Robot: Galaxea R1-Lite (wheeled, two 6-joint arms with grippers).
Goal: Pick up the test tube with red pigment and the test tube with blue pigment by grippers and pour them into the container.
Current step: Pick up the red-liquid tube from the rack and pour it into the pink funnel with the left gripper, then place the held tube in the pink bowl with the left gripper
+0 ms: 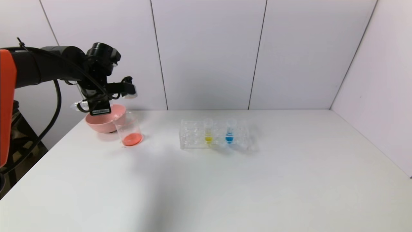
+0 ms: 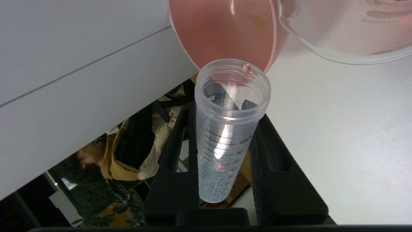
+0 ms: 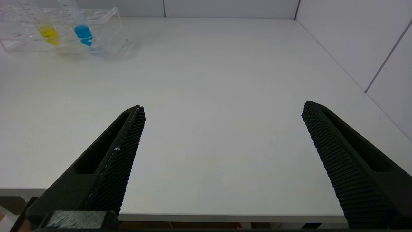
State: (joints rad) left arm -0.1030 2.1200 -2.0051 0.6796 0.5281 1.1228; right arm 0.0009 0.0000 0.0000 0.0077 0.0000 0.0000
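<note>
My left gripper (image 2: 225, 129) is shut on a clear graduated tube (image 2: 222, 151), tipped on its side. The tube holds no liquid, only a red drop at its rim. In the head view the left gripper (image 1: 95, 104) hangs over the pink bowl, just left of the container (image 1: 128, 130), a clear beaker with red-orange liquid at its bottom. The beaker also shows in the left wrist view (image 2: 347, 35). The test tube with blue pigment (image 1: 229, 132) stands upright in the rack; it also shows in the right wrist view (image 3: 82, 30). My right gripper (image 3: 223, 108) is open and empty above the table's front edge, out of the head view.
A pink bowl (image 1: 103, 121) sits behind the beaker at the table's back left; it also shows in the left wrist view (image 2: 225, 29). A clear tube rack (image 1: 193, 135) stands mid-table and holds a yellow tube (image 1: 208, 132). White walls close the back and right.
</note>
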